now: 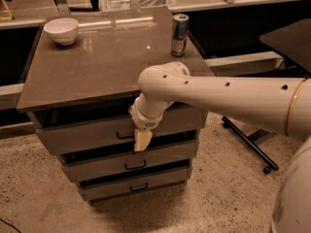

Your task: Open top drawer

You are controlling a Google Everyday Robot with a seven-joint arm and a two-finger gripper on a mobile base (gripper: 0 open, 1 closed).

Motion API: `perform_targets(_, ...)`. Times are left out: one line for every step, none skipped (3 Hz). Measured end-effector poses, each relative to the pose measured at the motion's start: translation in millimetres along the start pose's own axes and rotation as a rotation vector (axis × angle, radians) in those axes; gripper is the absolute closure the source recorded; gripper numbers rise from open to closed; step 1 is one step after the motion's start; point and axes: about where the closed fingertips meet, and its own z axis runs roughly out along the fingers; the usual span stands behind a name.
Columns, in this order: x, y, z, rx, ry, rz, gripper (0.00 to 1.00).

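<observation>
The top drawer [82, 136] is the widest grey front under the brown tabletop [97, 62], with a dark gap above it. Its black bar handle [122, 136] shows at centre, its right end hidden behind my gripper. My gripper [142, 140] hangs from the white arm [218, 98], which reaches in from the right. Its cream tip points down and lies against the drawer front just right of the handle. Its lower end overlaps the gap above the middle drawer [131, 162].
A white bowl [61, 29] sits at the tabletop's back left and a drink can [179, 28] at its back right. The bottom drawer [136, 186] lies below the middle one. A black wheeled stand leg [248, 147] crosses the speckled floor at the right.
</observation>
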Motion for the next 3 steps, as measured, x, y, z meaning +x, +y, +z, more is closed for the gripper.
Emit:
perform_targets(-0.4,19.6,-2.5,-0.018,0.019,-0.016,0.34)
perform_targets(2.4,38.0,-4.6,-0.046,0.017,-0.024,0.31)
perform_targets(3.4,45.2,-7.9,-0.056,0.016,-0.028,0.29)
